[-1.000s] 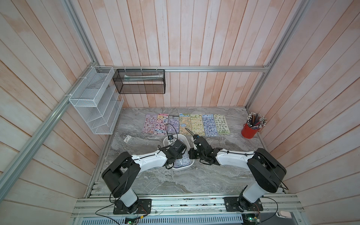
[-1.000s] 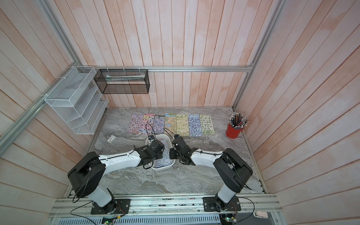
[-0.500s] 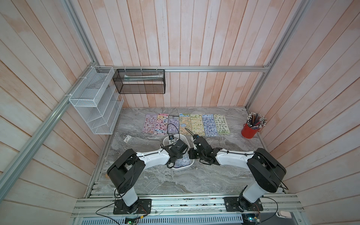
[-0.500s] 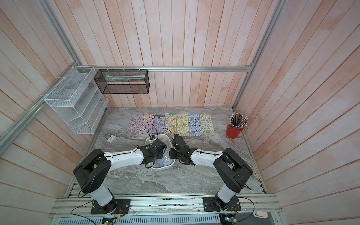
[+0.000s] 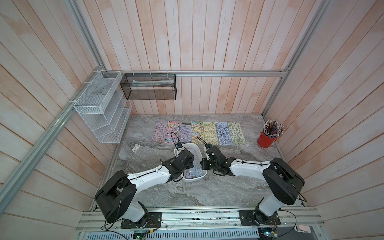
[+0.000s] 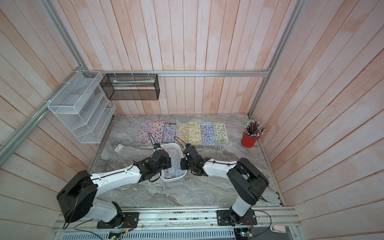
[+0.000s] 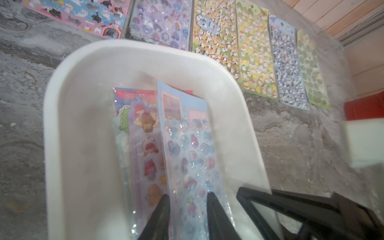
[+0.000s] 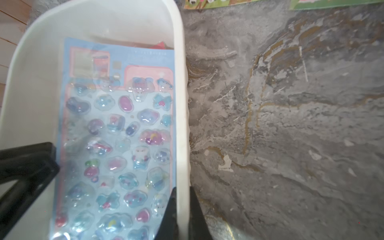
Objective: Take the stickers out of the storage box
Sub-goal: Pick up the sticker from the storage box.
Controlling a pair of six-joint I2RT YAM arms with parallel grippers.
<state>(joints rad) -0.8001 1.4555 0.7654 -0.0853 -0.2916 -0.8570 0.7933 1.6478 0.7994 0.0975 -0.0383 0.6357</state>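
Note:
The white storage box (image 5: 193,180) (image 6: 173,180) stands mid-table. It holds stickers: a blue sheet (image 7: 187,145) (image 8: 118,124) lies tilted on top, over a purple sheet (image 7: 145,135) and one with a green dinosaur (image 7: 123,121). My left gripper (image 7: 188,204) (image 5: 190,165) reaches into the box, its jaws apart with the blue sheet's near end between them. My right gripper (image 8: 184,200) (image 5: 202,164) is shut on the box's right wall (image 8: 180,104). Several more stickers (image 5: 199,133) (image 6: 182,133) lie in a row on the table behind the box.
A red cup of pencils (image 5: 267,139) stands at the back right. On the left wall hangs a white wire rack (image 5: 101,112), and on the back wall a black mesh basket (image 5: 149,89). A small white tag (image 5: 135,148) lies left of the box.
My left arm's elbow has shifted while its hand stayed in the box, and its jaws have narrowed around the blue sheet. The right arm has not moved.

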